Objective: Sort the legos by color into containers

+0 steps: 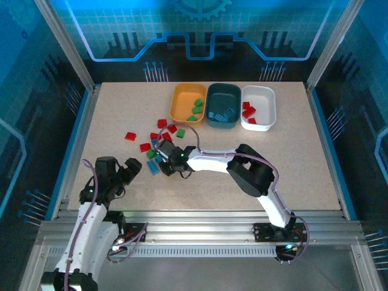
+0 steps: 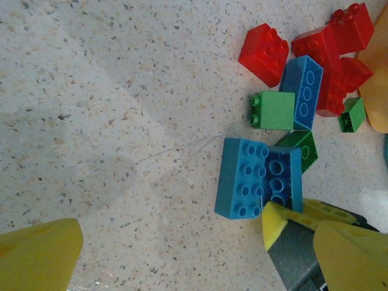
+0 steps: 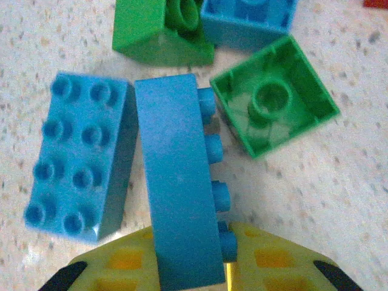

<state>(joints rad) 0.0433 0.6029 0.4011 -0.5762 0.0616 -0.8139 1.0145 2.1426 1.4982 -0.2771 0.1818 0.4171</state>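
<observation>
Right claw point(image 3: 188, 257) pinches a blue brick point(image 3: 179, 182) on edge, toward nine o'clock of the tabletop point(image 1: 291, 163). It is probably bound for the dark teal bin point(image 1: 223, 94) at one o'clock. Left claw point(image 1: 134, 168) hangs spread, clear.

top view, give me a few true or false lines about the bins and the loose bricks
1. The orange-yellow bin holds green bricks. True.
2. The white bin holds blue bricks. False: it holds red bricks.
3. The teal bin stands between the other two. True.
4. Every brick is already in a bin. False: loose bricks lie on the table.
5. The right gripper is at the loose bricks. True.
</observation>
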